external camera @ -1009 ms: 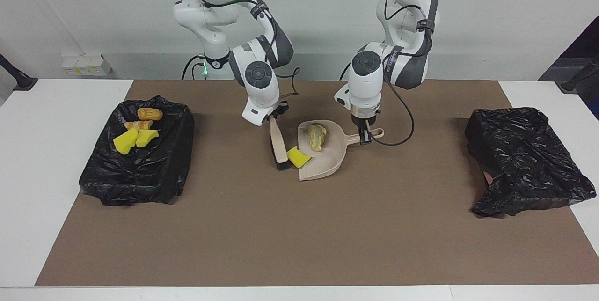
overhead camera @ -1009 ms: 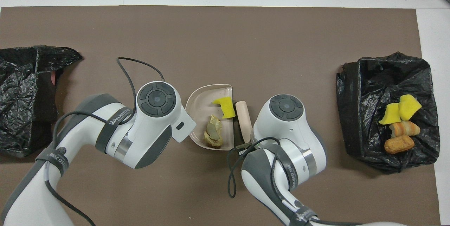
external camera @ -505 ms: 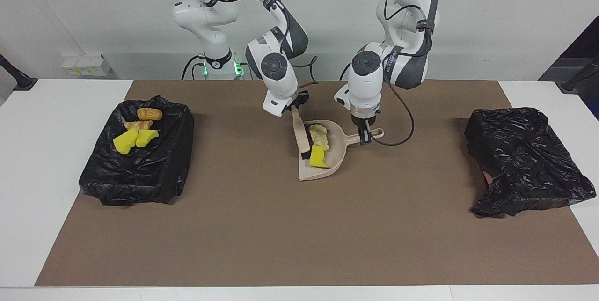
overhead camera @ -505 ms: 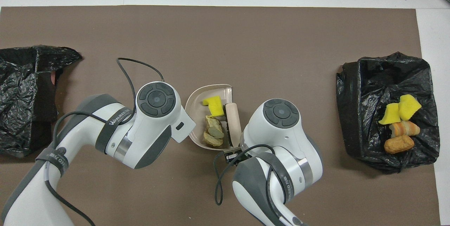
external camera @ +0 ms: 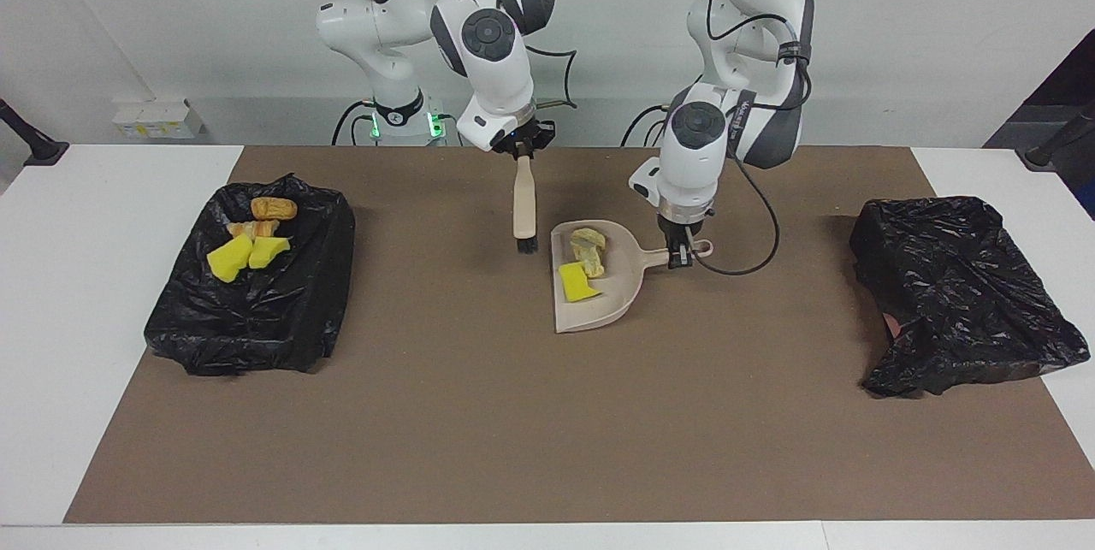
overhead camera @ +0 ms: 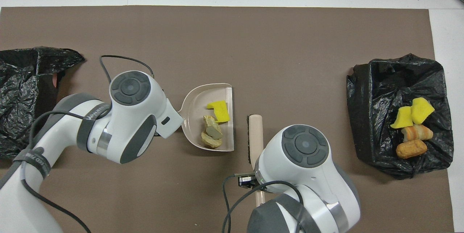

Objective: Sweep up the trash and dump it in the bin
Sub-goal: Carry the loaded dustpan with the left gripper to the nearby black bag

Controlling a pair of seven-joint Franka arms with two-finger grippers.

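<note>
Trash (external camera: 583, 268): yellow sponge chunk plus tan pieces in dustpan (external camera: 616, 304), mid-counter (external camera: 479, 447). Pan long axis runs handle to mouth; handle toward left arm's end, mouth toward right arm's end. Left tool (external camera: 681, 256) clamped on pan handle. Right tool (external camera: 523, 145) grips brush (external camera: 523, 206), hanging bristles-down beside mouth. Next, likely: lift pan level, mouth tipped up, carry to bin (external camera: 257, 293), then tilt mouth down.

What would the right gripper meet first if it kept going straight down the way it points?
The right gripper points down, shut on the brush. Straight down, the brush's bristles would probably meet the bare brown mat, beside the dustpan, not in it.
</note>
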